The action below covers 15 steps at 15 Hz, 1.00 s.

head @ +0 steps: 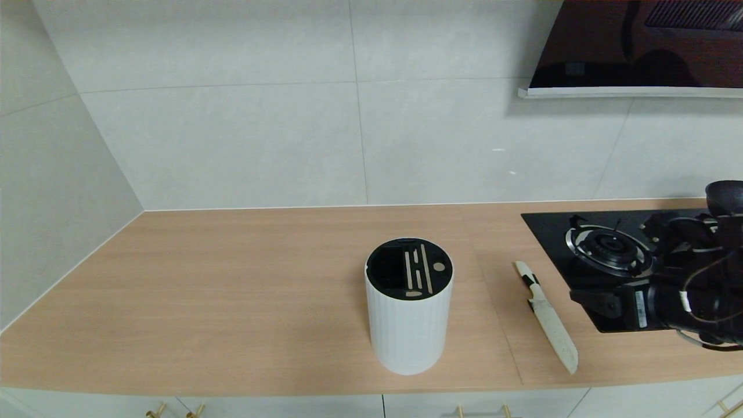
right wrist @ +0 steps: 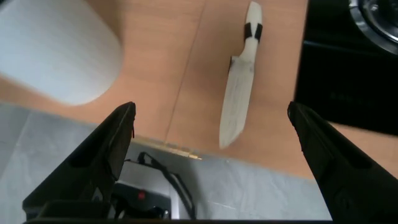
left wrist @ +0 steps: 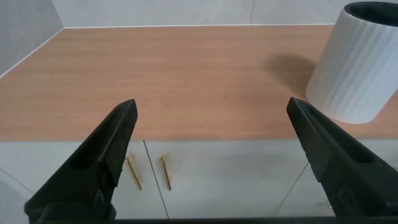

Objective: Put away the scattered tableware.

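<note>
Right gripper [right wrist: 210, 111] hung open and empty, jaws spread wide, above the bench [head: 232, 278] to the right of the white slotted holder [head: 409, 307]. The knife [head: 545, 316] lay flat just right of that holder, not touching it, with its handle toward the wall and its tip toward the front edge. The left gripper [left wrist: 211, 104] was also open and empty, off to the holder's left by the front edge.

I judged the step in hand to be picking up the knife. I would have lowered the right gripper over the handle, never the blade, with the jaws set squarely across its width and low enough to close under its curve. A grip near the blade end should have kept it from drooping. The narrow slots [head: 418, 270] on the holder's top would then demand a blade-down, well-aligned entry.
</note>
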Motion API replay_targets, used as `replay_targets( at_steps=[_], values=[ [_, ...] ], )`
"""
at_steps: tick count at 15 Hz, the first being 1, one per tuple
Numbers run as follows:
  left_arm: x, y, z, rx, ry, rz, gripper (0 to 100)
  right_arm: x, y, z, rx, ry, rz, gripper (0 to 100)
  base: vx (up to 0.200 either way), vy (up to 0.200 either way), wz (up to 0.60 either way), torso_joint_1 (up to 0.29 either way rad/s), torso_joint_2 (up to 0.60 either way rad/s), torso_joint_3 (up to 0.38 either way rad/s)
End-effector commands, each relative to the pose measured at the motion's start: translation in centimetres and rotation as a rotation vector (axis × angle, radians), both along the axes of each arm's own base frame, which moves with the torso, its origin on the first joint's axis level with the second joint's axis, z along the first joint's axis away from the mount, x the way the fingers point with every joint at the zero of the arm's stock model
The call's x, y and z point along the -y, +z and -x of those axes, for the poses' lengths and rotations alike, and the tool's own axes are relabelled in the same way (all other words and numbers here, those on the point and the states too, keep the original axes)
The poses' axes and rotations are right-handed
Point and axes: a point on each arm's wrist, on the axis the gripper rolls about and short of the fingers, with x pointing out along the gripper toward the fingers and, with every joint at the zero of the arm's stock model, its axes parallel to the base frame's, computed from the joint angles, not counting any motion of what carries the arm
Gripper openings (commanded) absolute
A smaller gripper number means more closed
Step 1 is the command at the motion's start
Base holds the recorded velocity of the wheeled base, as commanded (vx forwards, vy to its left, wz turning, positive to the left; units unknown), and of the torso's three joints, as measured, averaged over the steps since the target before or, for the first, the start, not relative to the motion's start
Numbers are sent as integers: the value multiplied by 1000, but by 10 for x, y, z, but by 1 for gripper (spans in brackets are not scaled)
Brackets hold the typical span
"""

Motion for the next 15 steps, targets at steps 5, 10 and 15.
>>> replay_targets(
  at_steps=[5,10,15],
  values=[
    [0,0,0,-1,1,2,100,-21,-65,-68,-79,-17,53,100,0,0,0,0,0,0],
    [0,0,0,-1,1,1,100,-26,-101,-92,-51,-73,78,100,0,0,0,0,0,0],
    [0,0,0,-1,1,1,100,-21,-123,-108,-53,-107,67,100,0,0,0,0,0,0]
  ],
)
